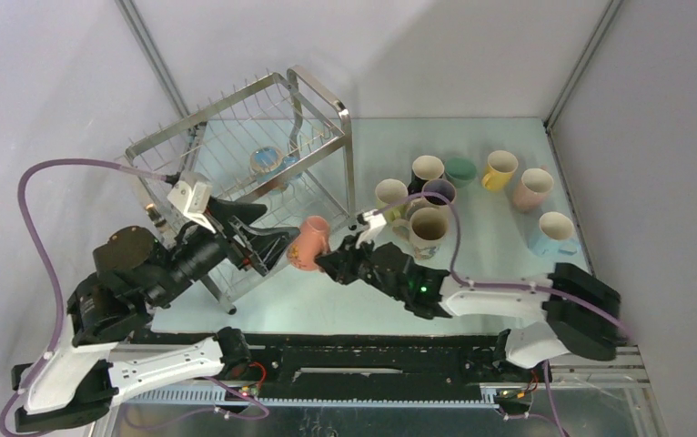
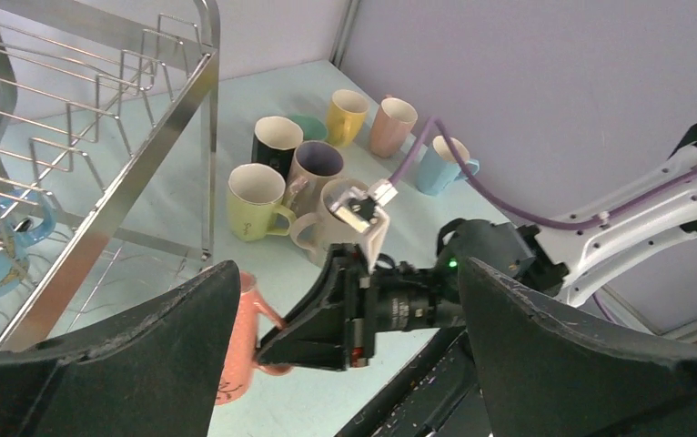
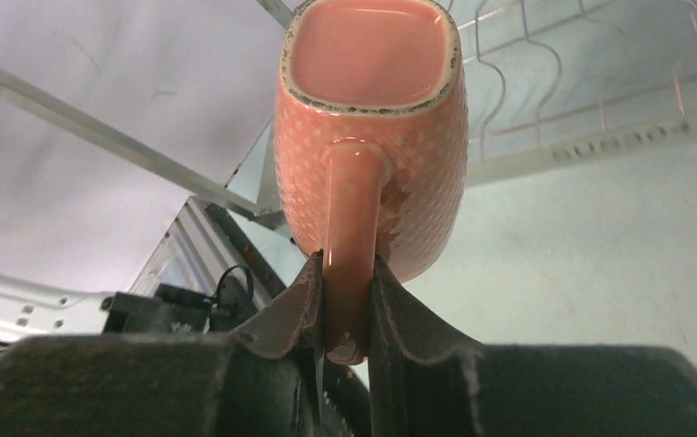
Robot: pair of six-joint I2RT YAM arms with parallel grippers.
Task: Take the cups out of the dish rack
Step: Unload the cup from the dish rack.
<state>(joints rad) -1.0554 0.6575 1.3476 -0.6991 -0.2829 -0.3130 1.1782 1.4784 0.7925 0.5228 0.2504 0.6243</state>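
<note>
Top view, salmon cup (image 1: 308, 244): off the worktop (image 1: 372, 305), held in the air just outside the dish rack (image 1: 348, 150), between the two grippers.
Top view, right gripper (image 1: 328, 262): jaws closed on the salmon cup from its right side.
Top view, left gripper (image 1: 277, 226): jaws spread wide, tips well above the cup, not touching it.
Top view, other cups: a blue cup (image 1: 267, 164) lies inside the rack; the unloaded cups (image 1: 427, 228) stand grouped on the worktop, to the right of the held cup and behind the right gripper.
Left wrist view, left gripper (image 2: 349, 271): both fingers far apart, nothing between them but the right gripper (image 2: 277, 341) with the cup (image 2: 240, 337) low beside the left-hand finger.
Right wrist view, right gripper (image 3: 345, 266): jaws clamped on the loop handle (image 3: 352, 209), one finger on each side.
Right wrist view, cup (image 3: 372, 109): straight ahead of the jaws, long axis running away from them toward the rack wires (image 3: 600, 146).
Key relation: the right arm has the cup and is nearer the group. Setting it down likely means swinging right and turning the cup upright.
</note>
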